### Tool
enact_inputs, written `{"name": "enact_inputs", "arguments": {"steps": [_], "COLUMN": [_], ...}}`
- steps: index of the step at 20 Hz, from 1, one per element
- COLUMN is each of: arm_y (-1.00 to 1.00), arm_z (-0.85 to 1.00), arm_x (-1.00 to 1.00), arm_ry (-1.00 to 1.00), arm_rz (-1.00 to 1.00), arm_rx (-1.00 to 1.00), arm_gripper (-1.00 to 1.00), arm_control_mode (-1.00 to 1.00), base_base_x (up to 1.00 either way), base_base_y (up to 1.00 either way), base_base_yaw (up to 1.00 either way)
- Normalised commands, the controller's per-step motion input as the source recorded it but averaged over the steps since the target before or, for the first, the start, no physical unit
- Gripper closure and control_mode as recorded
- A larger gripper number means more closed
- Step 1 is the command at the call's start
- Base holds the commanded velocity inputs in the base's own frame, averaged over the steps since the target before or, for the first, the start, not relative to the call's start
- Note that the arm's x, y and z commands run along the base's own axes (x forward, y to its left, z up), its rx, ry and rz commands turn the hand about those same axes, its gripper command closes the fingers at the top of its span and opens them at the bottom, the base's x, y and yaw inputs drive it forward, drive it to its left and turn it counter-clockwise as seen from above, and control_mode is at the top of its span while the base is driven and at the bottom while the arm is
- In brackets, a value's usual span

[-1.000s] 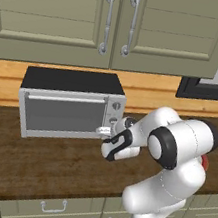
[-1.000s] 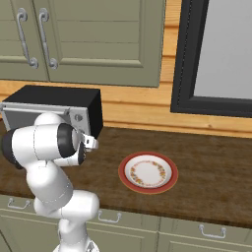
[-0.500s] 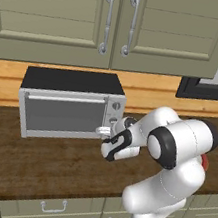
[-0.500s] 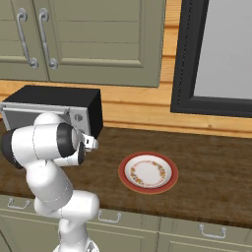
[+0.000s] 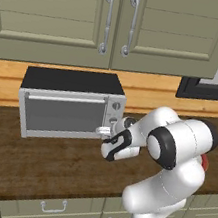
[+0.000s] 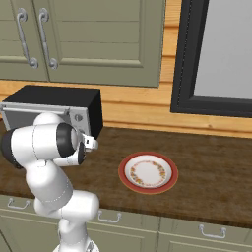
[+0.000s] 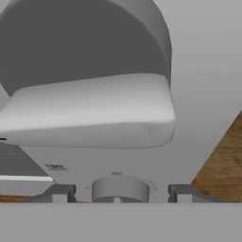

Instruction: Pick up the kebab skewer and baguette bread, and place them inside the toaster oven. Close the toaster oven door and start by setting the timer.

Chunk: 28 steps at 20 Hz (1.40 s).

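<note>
The silver-grey toaster oven (image 5: 70, 81) (image 6: 59, 101) stands on the wooden counter with its door (image 5: 64, 116) closed. My gripper (image 5: 104, 130) (image 6: 91, 142) is pressed up to the knob panel at the oven's right end. In the hand view, my gripper (image 7: 120, 194) has its two dark fingertips on either side of a small round knob (image 7: 120, 188), with a narrow gap on each side. A larger knob (image 7: 90, 111) looms close above. The kebab skewer and baguette bread are out of view.
A red-rimmed plate (image 6: 148, 172) lies on the counter right of the arm. Green wall cabinets (image 5: 116, 21) hang above the oven. A dark-framed window (image 6: 182, 59) is at the right. Drawers (image 5: 53, 207) line the counter's front.
The gripper's jaws have narrowed in towards the small knob. The arm and the oven stay where they were.
</note>
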Motion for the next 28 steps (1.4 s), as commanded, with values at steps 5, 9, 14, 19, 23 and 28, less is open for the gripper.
{"name": "enact_inputs", "arguments": {"steps": [5,9,14,19,23,28], "arm_y": [0.0,0.0,0.0,-0.1,-0.18,-0.18], "arm_z": [0.0,0.0,0.0,-0.02,-0.01,0.0], "arm_x": [0.0,0.0,0.0,-0.01,0.0,0.0], "arm_ry": [0.0,0.0,0.0,0.0,0.0,0.0], "arm_rz": [0.0,0.0,0.0,0.0,0.0,0.0], "arm_rx": [0.0,0.0,0.01,0.1,0.14,0.12], "arm_gripper": [1.0,1.0,1.0,1.0,1.0,1.0], "arm_control_mode": [-1.0,-1.0,-1.0,-1.0,-1.0,-1.0], "base_base_x": [0.0,0.0,0.0,0.0,0.0,0.0], "base_base_y": [0.0,0.0,0.0,0.0,0.0,0.0], "base_base_yaw": [0.0,0.0,0.0,0.0,0.0,0.0]}}
